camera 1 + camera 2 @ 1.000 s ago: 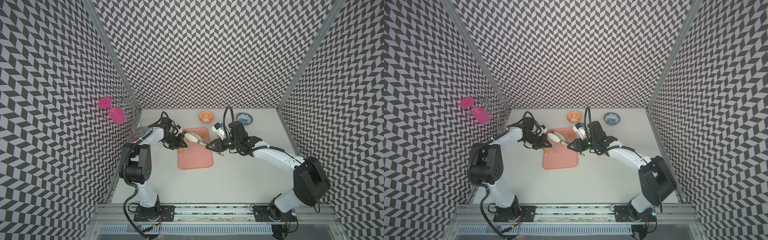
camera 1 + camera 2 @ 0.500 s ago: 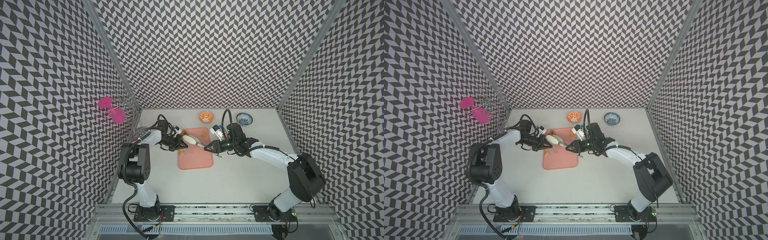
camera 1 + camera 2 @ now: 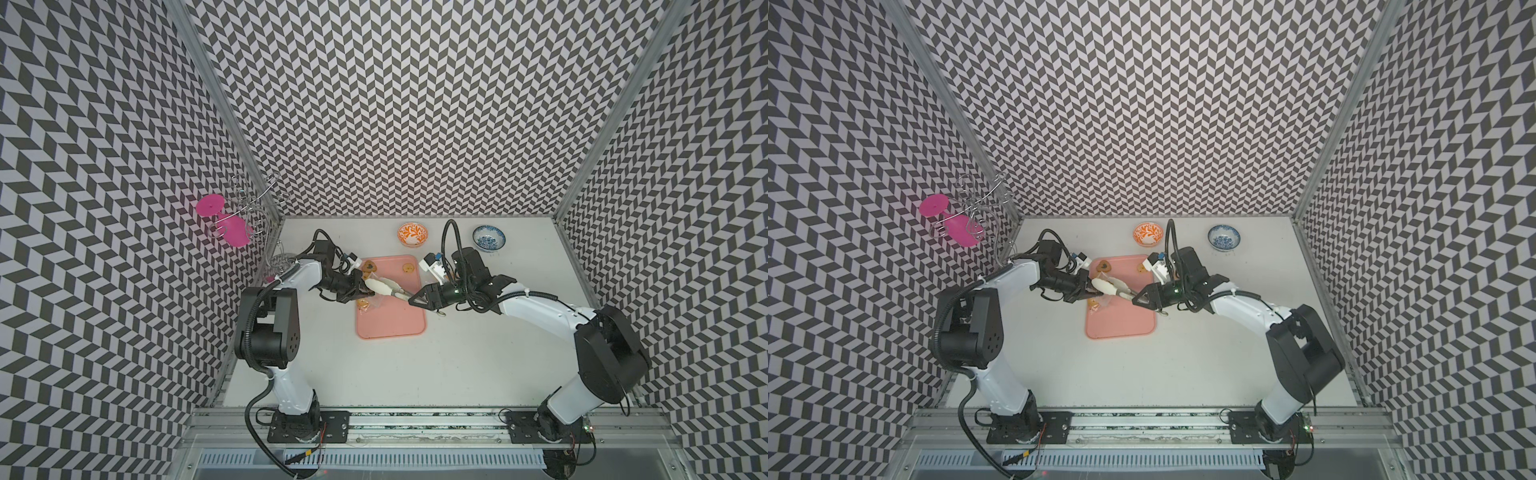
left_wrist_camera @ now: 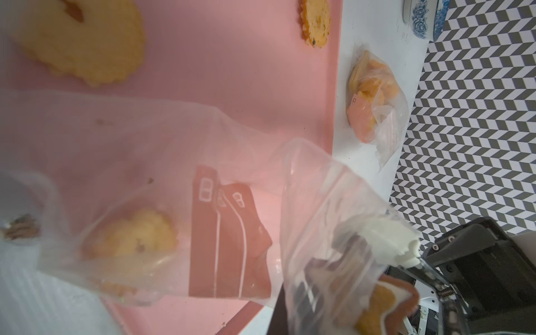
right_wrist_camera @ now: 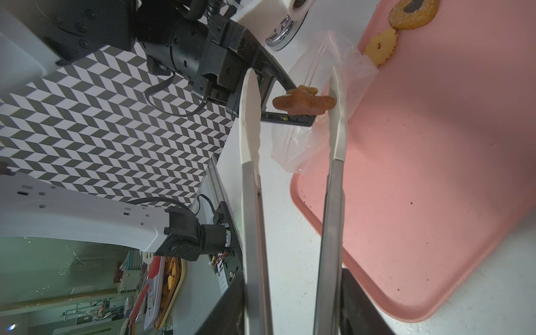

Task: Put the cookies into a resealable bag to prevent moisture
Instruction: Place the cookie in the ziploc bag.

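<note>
My left gripper [image 3: 360,287] is shut on the mouth edge of the clear resealable bag [image 4: 327,220], held just above the pink tray [image 3: 395,326]. A pale cookie [image 4: 136,232] lies inside the bag. My right gripper [image 3: 415,301] is shut on the metal tongs [image 5: 252,174], whose white tips stand apart at the bag's mouth. A brown star cookie [image 5: 304,101] sits between the tips, touching only one of them and resting against a left finger [image 5: 290,119]. A ring cookie [image 3: 369,266] and a round cookie [image 3: 409,268] lie on the tray's far end.
An orange bowl [image 3: 412,234] and a blue bowl [image 3: 489,238] stand at the back of the table. A second small bag of orange cookies [image 4: 374,101] lies beside the tray. A wire rack with a pink glass [image 3: 232,226] stands at the back left corner.
The tongs' arms have spread apart at the bag's mouth and the right gripper has widened with them. The right arm has shifted slightly left. The left gripper has stayed almost in place.
</note>
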You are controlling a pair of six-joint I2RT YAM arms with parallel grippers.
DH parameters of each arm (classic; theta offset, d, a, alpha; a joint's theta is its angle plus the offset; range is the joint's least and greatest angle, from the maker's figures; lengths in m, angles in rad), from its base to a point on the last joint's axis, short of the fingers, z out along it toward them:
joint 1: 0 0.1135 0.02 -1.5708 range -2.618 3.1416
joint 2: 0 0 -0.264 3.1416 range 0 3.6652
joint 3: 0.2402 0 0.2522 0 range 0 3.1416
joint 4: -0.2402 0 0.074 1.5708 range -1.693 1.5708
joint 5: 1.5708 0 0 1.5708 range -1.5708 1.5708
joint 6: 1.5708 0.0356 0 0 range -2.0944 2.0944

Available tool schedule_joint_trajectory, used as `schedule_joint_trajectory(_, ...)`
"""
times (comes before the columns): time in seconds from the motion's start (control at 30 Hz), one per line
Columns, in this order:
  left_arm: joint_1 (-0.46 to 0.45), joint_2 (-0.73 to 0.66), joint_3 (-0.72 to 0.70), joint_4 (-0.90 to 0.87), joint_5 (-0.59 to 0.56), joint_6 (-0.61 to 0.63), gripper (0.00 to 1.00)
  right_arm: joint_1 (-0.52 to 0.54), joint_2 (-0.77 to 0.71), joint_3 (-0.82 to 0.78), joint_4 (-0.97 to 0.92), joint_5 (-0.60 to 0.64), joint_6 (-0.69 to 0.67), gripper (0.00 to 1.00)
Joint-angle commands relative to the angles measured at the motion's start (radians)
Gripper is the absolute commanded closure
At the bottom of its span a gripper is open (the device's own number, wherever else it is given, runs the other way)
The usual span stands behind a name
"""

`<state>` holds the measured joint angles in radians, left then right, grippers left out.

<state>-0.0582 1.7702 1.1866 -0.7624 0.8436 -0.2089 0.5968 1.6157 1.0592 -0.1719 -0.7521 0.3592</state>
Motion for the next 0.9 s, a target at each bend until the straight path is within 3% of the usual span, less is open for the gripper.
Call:
schedule_joint_trajectory(0.0, 0.004, -0.07, 0.018, -0.036, -0.059, -0.007, 1.0, -0.008, -0.045, 0.06, -0.009, 0.041, -0.046, 0.55)
schedule_joint_trajectory(0.47, -0.008, -0.149, 0.021, -0.104, -0.17, -0.014, 1.0, -0.017, -0.053, 0.175, -0.078, 0.053, -0.081, 0.55)
schedule_joint_trajectory(0.57, -0.007, -0.157, 0.036, -0.139, -0.243, -0.009, 1.0, -0.032, -0.07, 0.199, -0.083, 0.066, -0.081, 0.55)
schedule_joint_trajectory(0.67, -0.003, -0.175, 0.054, -0.176, -0.315, -0.004, 1.0, -0.05, -0.091, 0.212, -0.086, 0.132, -0.116, 0.55)
schedule_joint_trajectory(0.87, 0.004, -0.238, 0.102, -0.247, -0.397, -0.014, 1.0, -0.048, -0.049, 0.251, -0.198, 0.307, -0.329, 0.57)
